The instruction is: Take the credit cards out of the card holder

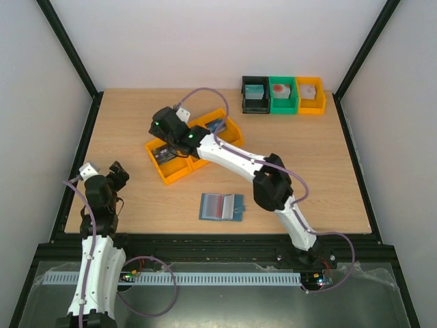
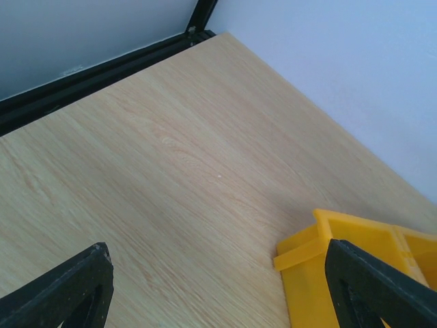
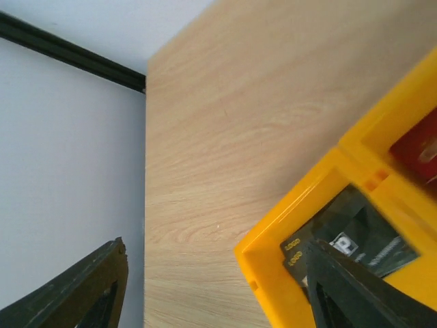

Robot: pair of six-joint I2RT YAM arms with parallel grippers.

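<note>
Right fingers (image 3: pixel 89 290) are spread and hold nothing, above the end compartment of a yellow triple bin (image 1: pixel 179 172). A dark credit card (image 3: pixel 355 229) lies there, and a red card (image 3: pixel 418 152) in the adjoining compartment. The card holder (image 1: pixel 222 206) lies open on the table (image 1: pixel 307 171), well apart. Left fingers (image 2: pixel 68 287) are parted and empty. Three small bins (image 1: pixel 282 96) stand at the rear.

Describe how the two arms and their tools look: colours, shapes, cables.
Both the left arm and right arm have white link shells, black joint housings and a purple cable looping alongside. Green lights glow near the right arm's wrist. The left tool and right tool each have two black wedge-shaped fingers.
</note>
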